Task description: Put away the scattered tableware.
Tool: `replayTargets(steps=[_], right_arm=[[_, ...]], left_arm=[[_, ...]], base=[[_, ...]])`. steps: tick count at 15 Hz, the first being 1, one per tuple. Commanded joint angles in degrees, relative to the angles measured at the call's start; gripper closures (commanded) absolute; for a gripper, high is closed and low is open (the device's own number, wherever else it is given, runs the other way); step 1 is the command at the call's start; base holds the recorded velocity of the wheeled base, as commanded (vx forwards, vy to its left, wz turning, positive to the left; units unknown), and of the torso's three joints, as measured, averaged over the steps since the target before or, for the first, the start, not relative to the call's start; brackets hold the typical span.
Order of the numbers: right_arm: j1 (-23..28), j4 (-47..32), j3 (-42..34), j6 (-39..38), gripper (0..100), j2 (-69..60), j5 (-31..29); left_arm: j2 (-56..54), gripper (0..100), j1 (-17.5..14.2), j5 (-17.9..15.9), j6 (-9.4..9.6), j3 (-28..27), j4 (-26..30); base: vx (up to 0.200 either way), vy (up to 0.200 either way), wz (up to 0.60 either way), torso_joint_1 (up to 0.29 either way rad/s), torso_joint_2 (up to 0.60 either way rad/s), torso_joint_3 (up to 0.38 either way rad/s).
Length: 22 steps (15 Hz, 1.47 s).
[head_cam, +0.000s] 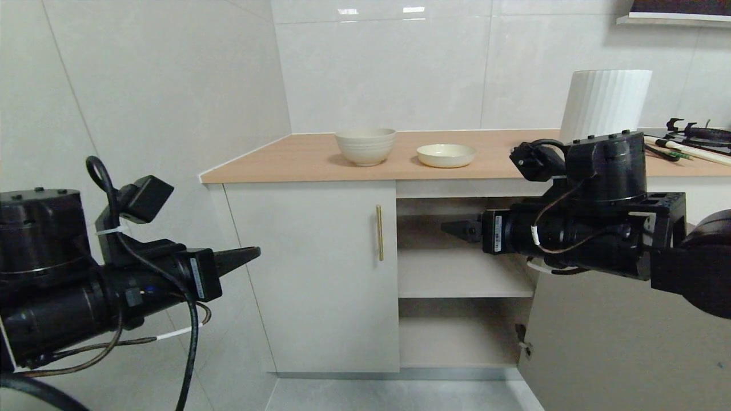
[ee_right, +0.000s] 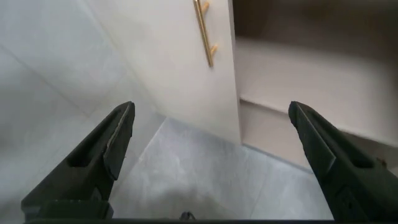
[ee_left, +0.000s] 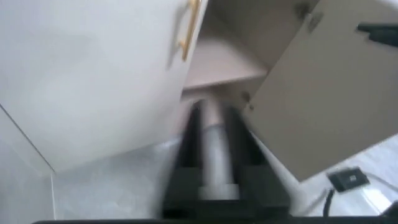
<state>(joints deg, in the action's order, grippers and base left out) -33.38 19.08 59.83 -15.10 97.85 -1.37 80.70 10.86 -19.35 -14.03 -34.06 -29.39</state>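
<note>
the right gripper (ee_right: pixel 211 111) is held empty, jaws spread wide, before the opened cabinet (head_cam: pixel 464 273). the left gripper is empty, jaws nearly closed. the bowl (head_cam: pixel 365 146) and dish (head_cam: pixel 446 154) are left on the countertop (head_cam: pixel 285 161), so both are judged not yet stowed.

1. Bowl (head_cam: pixel 365 146): I count one.
2. Shallow dish (head_cam: pixel 446 154): one.
3. White ribbed container (head_cam: pixel 606 103): one.
4. Cabinet doors: two, a shut door (head_cam: pixel 320 274) and an open door (head_cam: pixel 617 342).
5. Gold handle (head_cam: pixel 379 233): I count one, on the shut door.
6. Shelves in the open compartment: two, an upper shelf (head_cam: pixel 462 273) and a lower shelf (head_cam: pixel 457 341).
7. Utensils (head_cam: pixel 694 142) at the tabletop's (head_cam: pixel 297 160) right end: several; I cannot count them.
8. Grippers: two, the left gripper (head_cam: pixel 254 251) and the right gripper (head_cam: pixel 451 229).
</note>
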Motion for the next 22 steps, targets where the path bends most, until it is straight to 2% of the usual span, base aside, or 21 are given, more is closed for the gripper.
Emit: replayTargets(steps=[1,3,4,5,8,11,15,22], right_arm=[[0.07,-0.09,1.16,-0.19,0,0.23,-0.66],[0.24,-0.18,0.37,-0.54,0,-0.73,-0.74],[0.59,-0.97,-1.21,-0.45,0,-1.88,-1.8],[0.68,-1.15,-1.21,-0.45,0,-3.28,-1.71],[0.59,-3.96,-1.3,-0.45,0,-6.1,-1.71],[0.51,-4.75,-1.65,-0.36,0,-7.94,-1.89],[0.51,-5.89,-2.53,-0.1,0,-10.84,-1.89],[-0.46,-9.85,-2.44,-0.01,0,-14.62,-1.71]], left_arm=[[-3.18,0,-0.23,-0.17,-0.03,-1.18,0.21],[-3.09,0,-0.23,-0.17,-0.03,-2.15,0.12],[-3.18,0,-0.23,-0.17,-0.82,-2.94,0.3],[-3.45,0,-0.23,-0.17,-0.82,-1.97,0.39],[-3.71,0,-0.23,0.01,-0.21,-2.06,0.04],[-3.89,0,-0.14,0.27,1.81,-1.71,0.48],[-4.15,0,-0.14,0.89,1.9,-2.15,2.15],[-4.59,0,-0.23,0.8,1.73,-2.59,2.94]], base=[[0.0,0.0,0.0,0.0,0.0,0.0],[0.0,0.0,0.0,0.0,0.0,0.0],[0.0,0.0,0.0,0.0,0.0,0.0],[0.0,0.0,0.0,0.0,0.0,0.0],[0.0,0.0,0.0,0.0,0.0,0.0],[0.0,0.0,0.0,0.0,0.0,0.0],[0.0,0.0,0.0,0.0,0.0,0.0],[0.2,0.0,0.0,0.004,0.0,0.001]])
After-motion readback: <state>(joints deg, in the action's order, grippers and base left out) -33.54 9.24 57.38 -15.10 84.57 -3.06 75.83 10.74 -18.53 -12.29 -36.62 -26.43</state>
